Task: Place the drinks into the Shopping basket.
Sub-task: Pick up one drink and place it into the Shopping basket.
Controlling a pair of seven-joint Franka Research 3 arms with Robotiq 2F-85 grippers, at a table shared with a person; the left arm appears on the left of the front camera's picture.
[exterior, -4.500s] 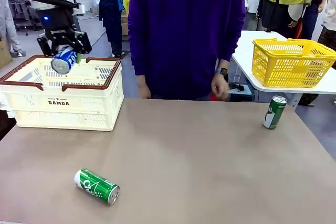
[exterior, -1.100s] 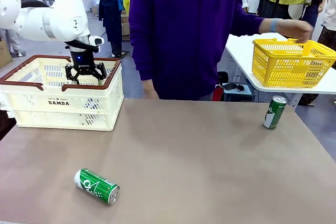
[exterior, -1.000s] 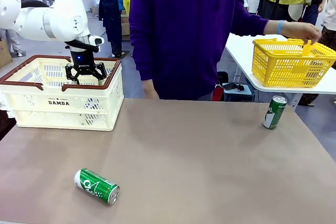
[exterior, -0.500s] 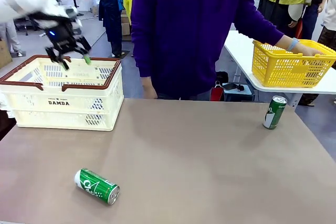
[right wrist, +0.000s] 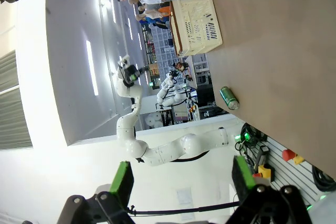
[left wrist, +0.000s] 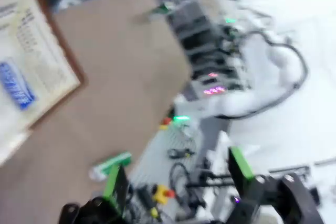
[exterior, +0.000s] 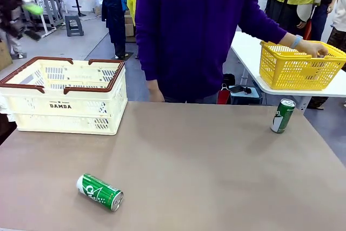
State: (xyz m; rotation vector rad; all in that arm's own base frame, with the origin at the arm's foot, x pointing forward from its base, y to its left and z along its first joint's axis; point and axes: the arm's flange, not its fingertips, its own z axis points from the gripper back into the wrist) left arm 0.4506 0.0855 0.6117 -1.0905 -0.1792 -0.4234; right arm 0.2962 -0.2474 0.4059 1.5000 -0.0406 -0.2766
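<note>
the blue can [left wrist: 16, 82] lies in the shopping basket [exterior: 32, 114] at upper left, while the lying green can [exterior: 100, 192] at lower left and the upright green can [exterior: 283, 115] at right sit on the table [exterior: 205, 166] not yet placed, and the left gripper [left wrist: 178, 177] and right gripper [right wrist: 182, 177] both gape wide and empty.

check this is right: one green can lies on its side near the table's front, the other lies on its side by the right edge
No: the front view shows the can by the right edge standing upright. The other green can does lie on its side near the front of the table.
</note>
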